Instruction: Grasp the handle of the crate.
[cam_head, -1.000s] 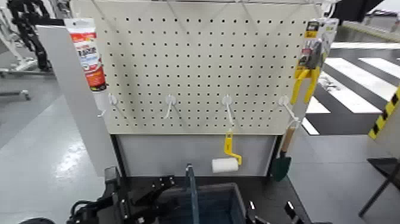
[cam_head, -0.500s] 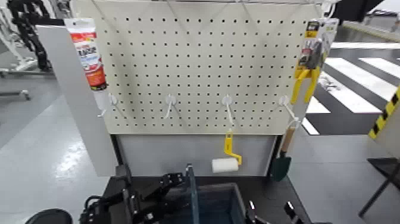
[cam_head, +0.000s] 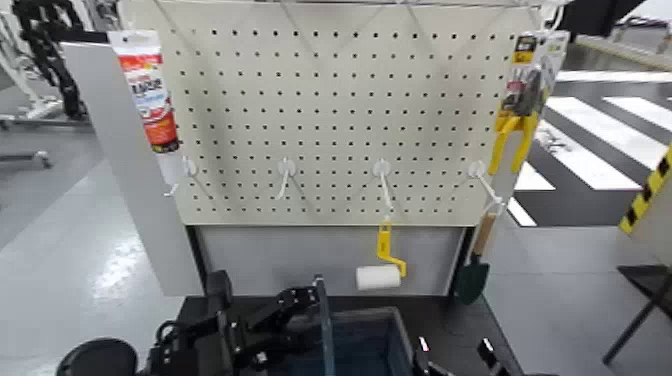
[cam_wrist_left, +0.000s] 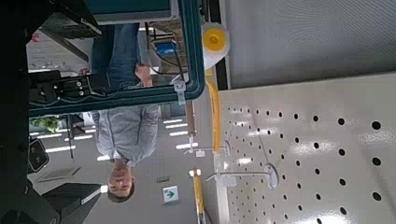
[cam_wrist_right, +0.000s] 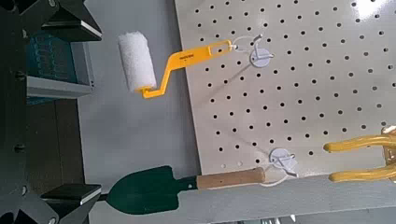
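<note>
- Handle (cam_head: 323, 325): you have it rising upright from the middle of the crate (cam_head: 385, 345), at the near edge of the head view.
- Left gripper (cam_head: 300, 305) sits just left of the handle, fingers spread apart and empty; whether they straddle it you cannot tell.
- Right gripper (cam_head: 452, 357) waits low at the near right; it is open.
- Risk: closing off-centre would push the thin bar aside, so it slips.
- Farther off, the paint roller (cam_head: 378, 276) hangs on the pegboard (cam_head: 340, 100); stay clear of it.
</note>
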